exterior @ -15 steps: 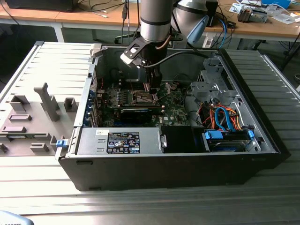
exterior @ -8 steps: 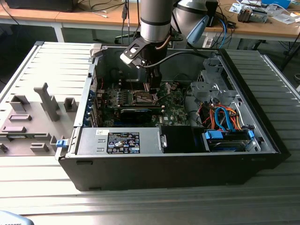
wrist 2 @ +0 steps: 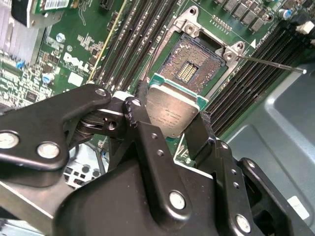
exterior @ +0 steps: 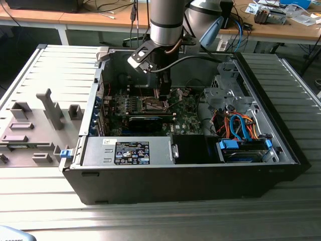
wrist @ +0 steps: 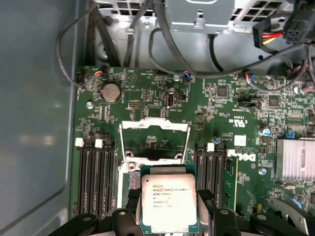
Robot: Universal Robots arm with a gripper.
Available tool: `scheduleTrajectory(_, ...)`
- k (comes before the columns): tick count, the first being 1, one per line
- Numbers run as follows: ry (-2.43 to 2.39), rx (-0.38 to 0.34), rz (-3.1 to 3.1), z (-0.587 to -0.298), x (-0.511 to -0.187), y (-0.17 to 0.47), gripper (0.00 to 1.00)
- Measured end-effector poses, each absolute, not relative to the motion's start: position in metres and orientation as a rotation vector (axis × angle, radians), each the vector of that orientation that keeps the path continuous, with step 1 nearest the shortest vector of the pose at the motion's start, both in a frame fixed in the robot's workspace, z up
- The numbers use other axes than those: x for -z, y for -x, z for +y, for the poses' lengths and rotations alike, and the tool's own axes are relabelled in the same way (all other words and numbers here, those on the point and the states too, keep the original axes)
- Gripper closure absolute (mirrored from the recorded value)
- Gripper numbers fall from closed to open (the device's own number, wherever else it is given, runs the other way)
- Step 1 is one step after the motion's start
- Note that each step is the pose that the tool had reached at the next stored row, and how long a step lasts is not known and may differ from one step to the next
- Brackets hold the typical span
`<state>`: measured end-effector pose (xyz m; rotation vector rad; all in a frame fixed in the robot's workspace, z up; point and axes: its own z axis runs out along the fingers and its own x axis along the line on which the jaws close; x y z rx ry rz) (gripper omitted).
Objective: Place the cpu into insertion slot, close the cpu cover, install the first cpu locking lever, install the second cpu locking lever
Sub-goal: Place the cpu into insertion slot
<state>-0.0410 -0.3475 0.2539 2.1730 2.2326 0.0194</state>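
cpu (wrist: 169, 204), a flat silver-topped chip, sits clamped by two opposite edges between the black fingers (wrist 2: 145, 137) of the single arm's gripper (wrist 2: 170, 115), poised over the green circuit board (wrist: 236, 98) inside an open computer case (exterior: 175, 186). the insertion slot (wrist 2: 194, 66) lies just beyond the chip's far edge and partly under it, its grid of contacts bare and nothing seated in it; how much air separates chip from socket cannot be told. being square, the chip has no long axis, and in the first wrist view its sides run roughly parallel to the socket's rim. the cpu cover (wrist: 155, 126) stands swung up on its hinge, the board visible through its window, and a thin locking lever (wrist 2: 270, 63) juts free beside the slot. the case also holds a labelled power-supply box (exterior: 131, 152), a dark expansion card (exterior: 145, 120) and bundled orange and blue cables (exterior: 241, 125).
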Motion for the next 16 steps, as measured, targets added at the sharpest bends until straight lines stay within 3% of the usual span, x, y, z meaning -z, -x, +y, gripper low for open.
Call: scheduleTrajectory(16, -2.222, -0.019, 2.183, -0.3475, -0.2532, 0.0415, 0.45)
